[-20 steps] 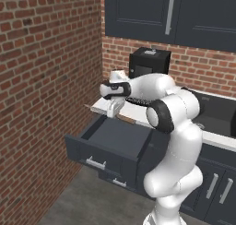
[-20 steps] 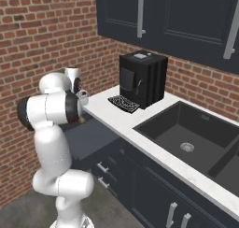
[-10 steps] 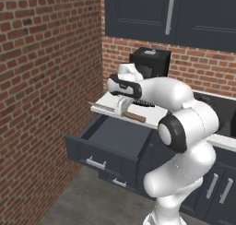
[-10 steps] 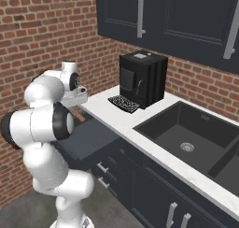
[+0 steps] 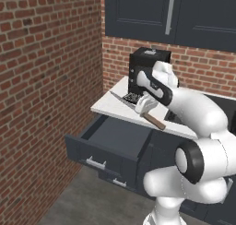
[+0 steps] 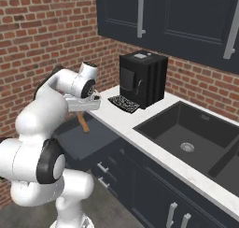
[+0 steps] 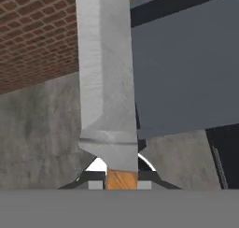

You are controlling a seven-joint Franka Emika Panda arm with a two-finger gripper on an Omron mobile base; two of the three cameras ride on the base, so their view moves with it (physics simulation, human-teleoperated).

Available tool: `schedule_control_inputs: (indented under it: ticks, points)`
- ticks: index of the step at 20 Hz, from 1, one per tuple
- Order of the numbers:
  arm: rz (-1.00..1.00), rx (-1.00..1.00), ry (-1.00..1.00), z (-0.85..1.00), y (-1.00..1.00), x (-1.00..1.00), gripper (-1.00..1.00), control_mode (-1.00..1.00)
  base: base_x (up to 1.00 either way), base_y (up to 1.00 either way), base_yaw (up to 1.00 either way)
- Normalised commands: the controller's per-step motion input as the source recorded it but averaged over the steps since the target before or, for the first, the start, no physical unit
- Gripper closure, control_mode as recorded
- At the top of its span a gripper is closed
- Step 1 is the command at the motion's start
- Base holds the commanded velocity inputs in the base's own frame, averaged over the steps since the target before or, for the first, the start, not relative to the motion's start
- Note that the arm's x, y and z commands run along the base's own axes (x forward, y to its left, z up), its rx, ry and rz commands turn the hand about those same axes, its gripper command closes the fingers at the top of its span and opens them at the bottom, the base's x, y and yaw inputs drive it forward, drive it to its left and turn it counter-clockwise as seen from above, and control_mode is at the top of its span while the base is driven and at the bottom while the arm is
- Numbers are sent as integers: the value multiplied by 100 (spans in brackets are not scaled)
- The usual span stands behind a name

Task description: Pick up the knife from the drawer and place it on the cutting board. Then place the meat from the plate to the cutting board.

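Now the knife [image 5: 138, 109] rides clamped in the gripper [image 5: 145, 106], blade out, handle trailing, held level over the counter's [image 5: 115, 106] front edge above the open drawer [image 5: 115, 139], coffee machine [image 5: 146, 72] just behind.

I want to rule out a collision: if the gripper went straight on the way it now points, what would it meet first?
Probably the open dark navy drawer below. The gripper, shut on the wooden-handled knife with grey metal blade, looks down its blade at the drawer and grey floor; depth is unclear.

Knife [image 7: 106, 82] matt grey metal blade, wooden handle, rough brick wall [image 5: 41, 81]
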Motion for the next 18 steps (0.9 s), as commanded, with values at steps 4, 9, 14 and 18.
schedule_control_inputs:
  ticks: [4,9,14,18]
  points:
    - [-27,15,0,24,-48,-2,100,-100,0,0,0]
    - [-23,2,0,15,-21,0,100,-100,0,0,0]
    - [-25,0,3,2,-8,1,100,-100,0,0,0]
    - [-37,0,4,0,-2,0,100,-100,0,0,0]
